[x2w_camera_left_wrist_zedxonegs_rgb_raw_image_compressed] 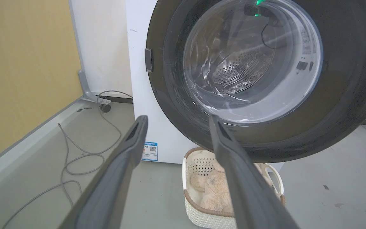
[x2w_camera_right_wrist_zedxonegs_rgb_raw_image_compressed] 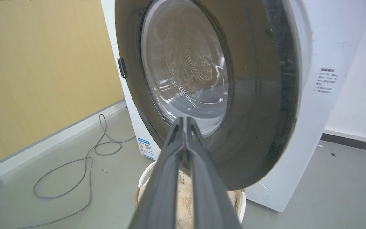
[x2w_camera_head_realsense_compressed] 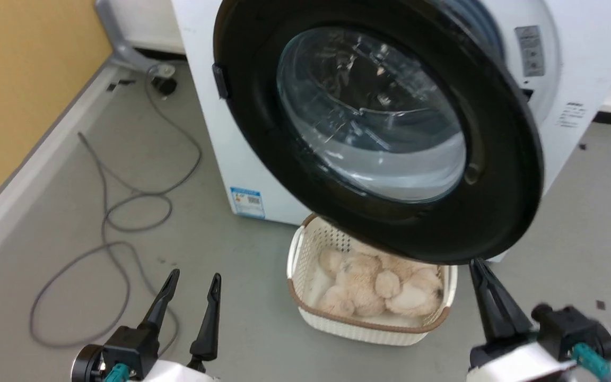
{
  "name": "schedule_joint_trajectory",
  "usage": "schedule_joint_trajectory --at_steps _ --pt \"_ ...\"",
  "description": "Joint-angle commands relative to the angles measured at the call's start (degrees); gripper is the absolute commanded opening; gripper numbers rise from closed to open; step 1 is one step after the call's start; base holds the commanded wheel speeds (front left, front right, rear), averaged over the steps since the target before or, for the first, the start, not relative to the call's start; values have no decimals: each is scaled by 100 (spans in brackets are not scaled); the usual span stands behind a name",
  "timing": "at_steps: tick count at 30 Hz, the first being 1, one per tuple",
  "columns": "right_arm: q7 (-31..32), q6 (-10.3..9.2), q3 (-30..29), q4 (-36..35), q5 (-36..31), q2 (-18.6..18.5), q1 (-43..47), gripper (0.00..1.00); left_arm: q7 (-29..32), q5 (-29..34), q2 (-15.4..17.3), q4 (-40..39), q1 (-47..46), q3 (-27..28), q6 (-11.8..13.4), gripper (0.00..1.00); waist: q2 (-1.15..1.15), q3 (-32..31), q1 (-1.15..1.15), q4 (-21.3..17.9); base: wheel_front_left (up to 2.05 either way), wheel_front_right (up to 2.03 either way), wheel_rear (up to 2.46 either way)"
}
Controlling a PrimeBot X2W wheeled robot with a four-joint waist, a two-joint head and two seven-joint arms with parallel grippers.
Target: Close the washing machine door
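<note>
now, the step: by the look of it, pushing the washing machine door [x2w_camera_head_realsense_compressed: 377,119] home; it is not yet shut.
door: ajar, angled out from the washing machine [x2w_camera_head_realsense_compressed: 215,132]; left edge close to the white front, right edge standing out towards the robot, grey gasket [x2w_camera_head_realsense_compressed: 478,24] showing in the gap behind.
right gripper [x2w_camera_head_realsense_compressed: 478,266]: fingers clenched together on nothing, tips at the door's lower black rim in the head view, aimed at the bottom of the glass in the right wrist view; whether they touch it i cannot tell.
why clenched: probably so the two fingers make one stiff prod; a push needs no grasp.
left gripper [x2w_camera_head_realsense_compressed: 195,276]: released, fingers apart and empty, low and well apart from the door, likely parked clear of its swing.
basket [x2w_camera_head_realsense_compressed: 297,249]: cream, on the floor just before the machine, partly under the door, holding a plush toy [x2w_camera_head_realsense_compressed: 374,286]; the door hangs above its rim, so a snag looks unlikely.
next move, a guess: press near the free right edge, where leverage is best, until the latch catches.
risk: closed tips could slide on the smooth curved glass; the black ring looks a safer spot.
</note>
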Motion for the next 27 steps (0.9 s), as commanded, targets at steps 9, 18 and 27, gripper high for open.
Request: schedule_joint_trajectory --at_steps 9,18,27 --pt "535 5 147 160 219 -678 -1200 0 -25 178 -261 -1 -325 216 -266 100 0 592 0 390 0 0 0" --pt "1071 5 -292 897 687 -1350 -2279 0 -25 250 -482 32 -612 339 -462 100 0 1016 0 707 0 0 0" --pt "1463 5 -882 1698 771 -1702 -3288 0 -25 274 -620 14 -788 434 -575 100 0 1423 0 915 0 0 0"
